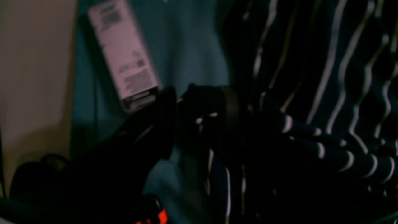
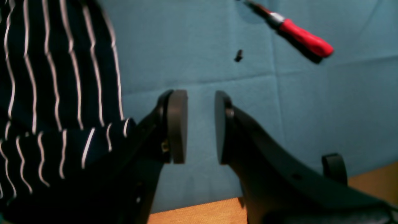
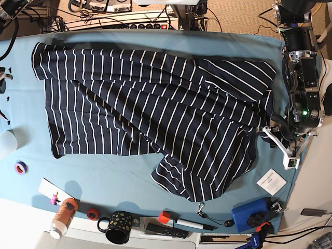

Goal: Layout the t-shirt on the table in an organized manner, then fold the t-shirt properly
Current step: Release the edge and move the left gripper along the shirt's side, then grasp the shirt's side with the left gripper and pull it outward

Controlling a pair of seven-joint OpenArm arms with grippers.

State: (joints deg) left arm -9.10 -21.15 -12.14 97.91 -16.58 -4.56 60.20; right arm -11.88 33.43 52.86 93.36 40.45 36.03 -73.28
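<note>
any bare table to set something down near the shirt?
Bare table left of the shirt, between its hem and the purple tape roll. Also the strip under its lower edge, above the mug. Crowded: the near edge, with bottle, marker, blue box.

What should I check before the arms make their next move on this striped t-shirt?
1. Right gripper open with nothing between its jaws: ok.
2. Left gripper free of the t-shirt: cannot tell; striped cloth is close to its jaws and the view is dark.
3. T-shirt lying flat: not ok; creased, with a flap folded over at the near edge.
4. T-shirt fully on the table: ok.
5. Screwdriver apart from the t-shirt: ok.
</note>
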